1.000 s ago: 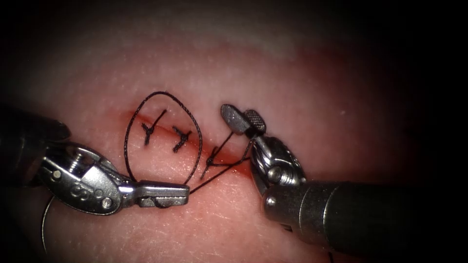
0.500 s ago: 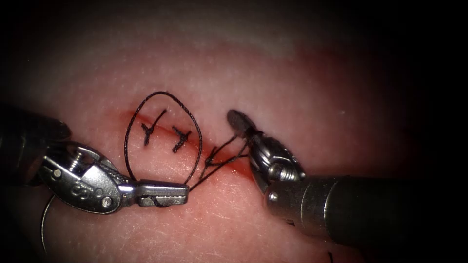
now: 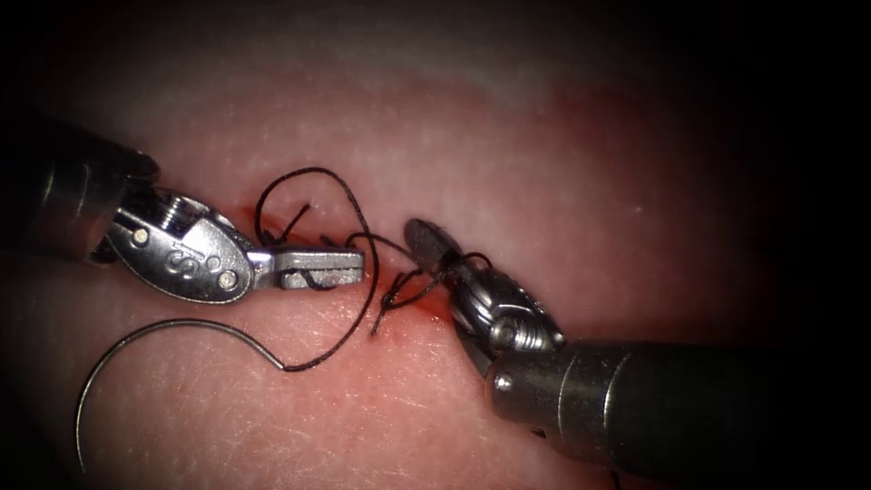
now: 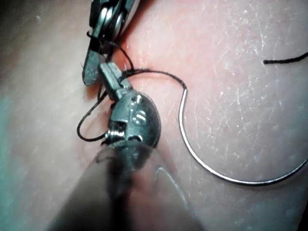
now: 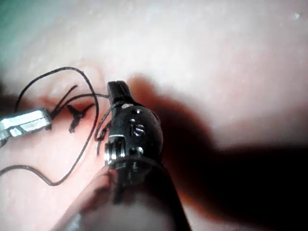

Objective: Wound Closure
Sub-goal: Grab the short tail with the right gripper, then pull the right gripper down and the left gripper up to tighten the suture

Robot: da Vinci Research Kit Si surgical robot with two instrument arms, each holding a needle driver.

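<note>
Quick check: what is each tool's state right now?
Left tool: shut on the thread.
Right tool: shut, with thread wound around it.
Needle: free, lying on the tissue.

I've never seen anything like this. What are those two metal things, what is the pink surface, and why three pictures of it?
It is a surgical practice robot with two thin arms, each ending in a small pincer. The pink surface is pork belly, the tissue, with a cut being sewn shut. One picture looks down from an endoscope; the other two come from cameras near each arm's wrist. The left pincer is shut on the black thread, which loops over the cut. The right pincer is shut as well, with thread wound around it at the cut. The curved needle lies loose on the tissue, left of and below the cut, not in the tissue, held by neither pincer; it also shows in the left wrist view.
</note>
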